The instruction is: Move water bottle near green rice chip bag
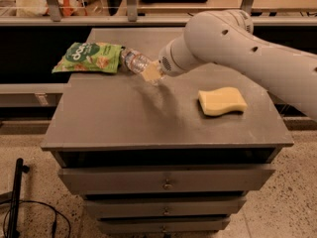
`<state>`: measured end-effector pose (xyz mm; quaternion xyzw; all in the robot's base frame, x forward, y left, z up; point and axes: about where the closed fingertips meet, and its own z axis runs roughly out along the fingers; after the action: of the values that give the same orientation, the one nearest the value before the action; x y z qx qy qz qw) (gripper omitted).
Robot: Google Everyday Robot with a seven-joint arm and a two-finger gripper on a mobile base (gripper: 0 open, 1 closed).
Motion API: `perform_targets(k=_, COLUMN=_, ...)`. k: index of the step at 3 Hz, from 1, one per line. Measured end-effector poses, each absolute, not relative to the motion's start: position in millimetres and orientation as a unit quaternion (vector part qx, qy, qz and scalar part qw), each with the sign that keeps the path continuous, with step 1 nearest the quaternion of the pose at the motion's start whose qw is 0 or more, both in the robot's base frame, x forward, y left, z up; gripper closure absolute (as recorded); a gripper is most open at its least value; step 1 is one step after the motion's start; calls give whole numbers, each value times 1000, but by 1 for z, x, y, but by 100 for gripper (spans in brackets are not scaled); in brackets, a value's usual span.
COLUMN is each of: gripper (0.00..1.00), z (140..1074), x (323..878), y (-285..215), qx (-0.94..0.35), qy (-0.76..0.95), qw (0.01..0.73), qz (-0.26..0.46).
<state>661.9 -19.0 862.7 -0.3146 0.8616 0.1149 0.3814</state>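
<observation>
The water bottle (132,61) is a small clear bottle. It is tilted, with its cap end touching the right edge of the green rice chip bag (90,57), which lies flat at the table's back left corner. My gripper (150,72) reaches in from the right and is opening around the bottle's lower end, just right of the bag. The pale fingers (153,71) cover part of the bottle. The big white arm (233,43) runs off to the right.
A yellow wavy sponge (221,101) lies on the right side of the grey drawer cabinet's top (138,118). Behind the table a shelf rail with clutter (69,4) runs across. A black cable (17,202) lies on the floor at the left.
</observation>
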Motion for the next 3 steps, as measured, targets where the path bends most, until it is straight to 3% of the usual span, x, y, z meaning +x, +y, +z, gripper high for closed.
perform_targets(k=1, gripper=13, z=864, x=658, y=-18, qx=-316, qy=863, qw=377, qz=115)
perform_targets(k=2, gripper=0, z=866, x=660, y=-23, qx=-314, qy=865, qw=375, qz=113)
perform_targets(k=3, gripper=0, z=871, x=667, y=-36, qx=-305, qy=868, qw=377, qz=107)
